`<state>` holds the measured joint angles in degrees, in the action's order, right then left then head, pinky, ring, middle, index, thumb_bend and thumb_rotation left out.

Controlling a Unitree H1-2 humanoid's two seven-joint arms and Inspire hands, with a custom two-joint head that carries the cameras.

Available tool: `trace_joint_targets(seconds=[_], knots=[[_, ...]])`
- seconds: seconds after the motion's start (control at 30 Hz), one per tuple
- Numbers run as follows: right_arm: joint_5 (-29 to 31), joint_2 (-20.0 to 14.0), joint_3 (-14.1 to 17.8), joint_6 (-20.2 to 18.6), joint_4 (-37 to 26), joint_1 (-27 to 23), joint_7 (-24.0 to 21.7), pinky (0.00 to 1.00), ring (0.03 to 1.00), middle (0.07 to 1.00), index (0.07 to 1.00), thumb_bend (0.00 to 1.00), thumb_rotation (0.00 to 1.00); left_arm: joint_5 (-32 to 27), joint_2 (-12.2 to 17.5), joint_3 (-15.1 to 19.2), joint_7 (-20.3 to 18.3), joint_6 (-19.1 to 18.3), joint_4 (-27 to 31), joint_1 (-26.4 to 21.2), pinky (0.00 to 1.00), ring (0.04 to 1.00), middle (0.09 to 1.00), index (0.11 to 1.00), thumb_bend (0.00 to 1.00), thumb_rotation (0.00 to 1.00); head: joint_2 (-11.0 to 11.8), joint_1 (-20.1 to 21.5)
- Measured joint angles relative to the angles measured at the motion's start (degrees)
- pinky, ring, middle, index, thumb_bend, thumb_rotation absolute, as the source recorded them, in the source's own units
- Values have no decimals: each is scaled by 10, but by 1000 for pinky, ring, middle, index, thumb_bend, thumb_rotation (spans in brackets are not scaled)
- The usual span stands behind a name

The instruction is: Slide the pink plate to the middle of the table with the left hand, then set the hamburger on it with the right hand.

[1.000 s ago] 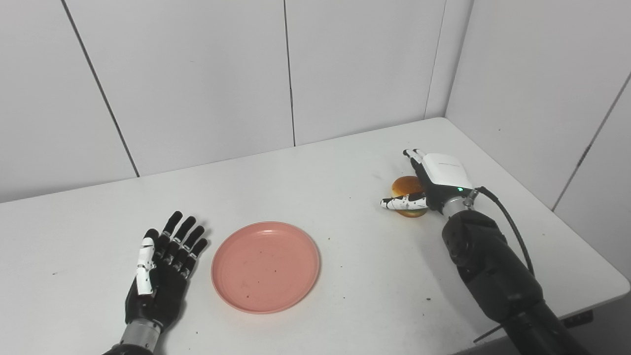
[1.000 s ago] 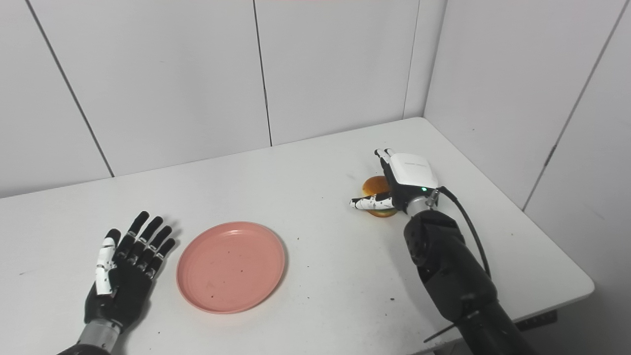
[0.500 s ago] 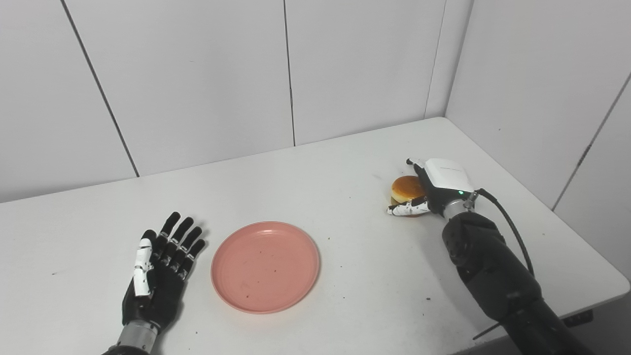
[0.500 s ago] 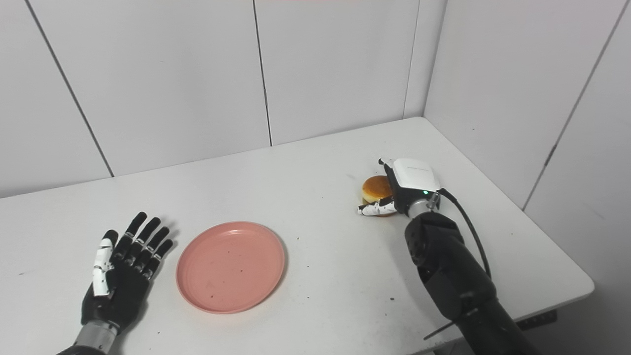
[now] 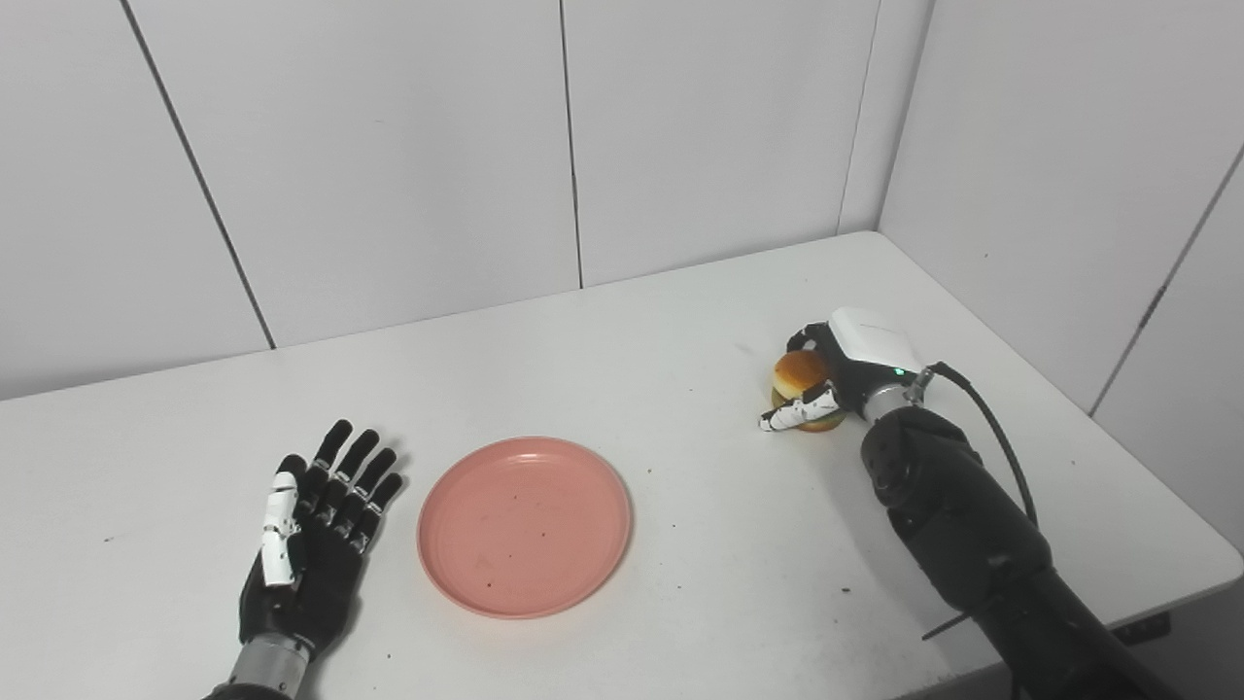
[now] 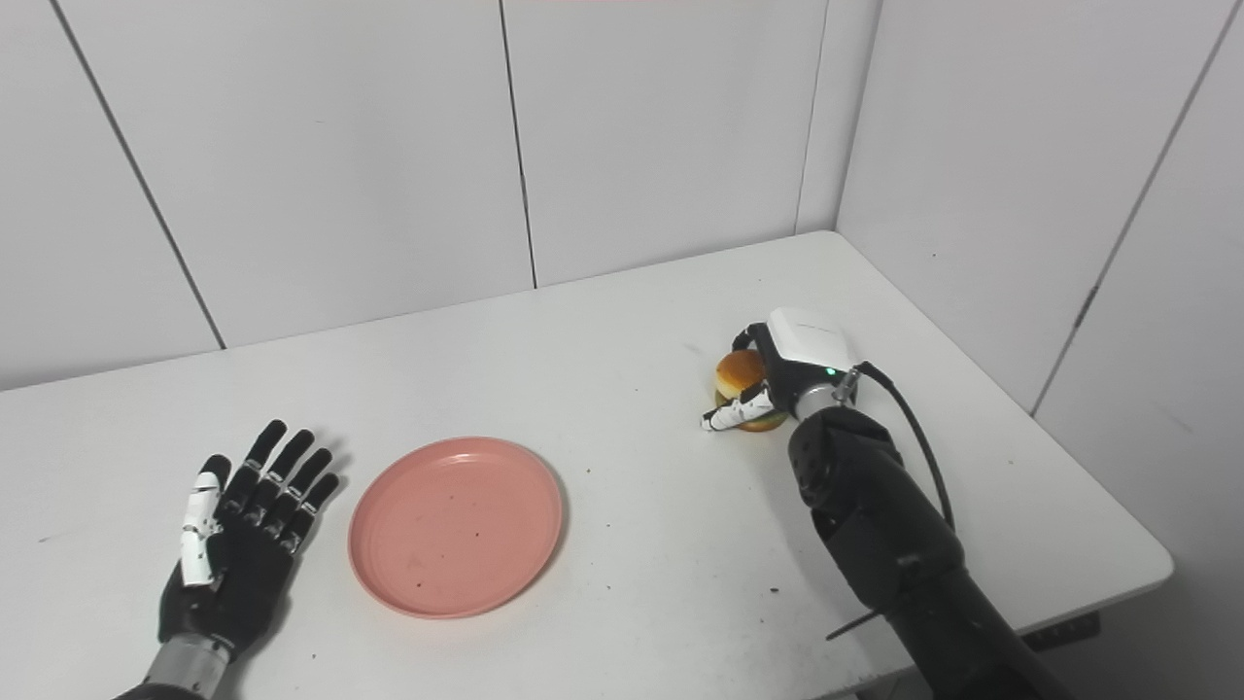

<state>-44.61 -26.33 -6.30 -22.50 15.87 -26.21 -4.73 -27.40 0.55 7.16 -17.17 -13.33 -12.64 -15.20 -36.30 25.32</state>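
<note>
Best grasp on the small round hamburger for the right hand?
Take the small round hamburger by its sides, coming from its right: fingers behind, thumb in front. It sits flat on the white table, bun dome up. The right hand already wraps it this way.

Salmon-pink plate [image 5: 525,526] speckled with dark crumbs, golden-brown hamburger [image 5: 800,373], black-and-white hands, white table [image 5: 680,321], pale grey walls

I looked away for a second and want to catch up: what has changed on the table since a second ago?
The right hand has curled its fingers over the hamburger and closed on it; a second ago they were stretched out past it. The hamburger looks barely moved. The pink plate has stayed put, and the left hand still lies open beside it, drawn slightly back.
</note>
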Motion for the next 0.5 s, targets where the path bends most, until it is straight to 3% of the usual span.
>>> trace_joint_targets(seconds=[0.5], knots=[[23, -4, 5, -3, -32, 2, 32, 298, 384, 468, 489, 502, 138, 0, -2, -1, 6, -7, 3, 0, 940, 918, 925, 925, 353, 1000, 3, -9]])
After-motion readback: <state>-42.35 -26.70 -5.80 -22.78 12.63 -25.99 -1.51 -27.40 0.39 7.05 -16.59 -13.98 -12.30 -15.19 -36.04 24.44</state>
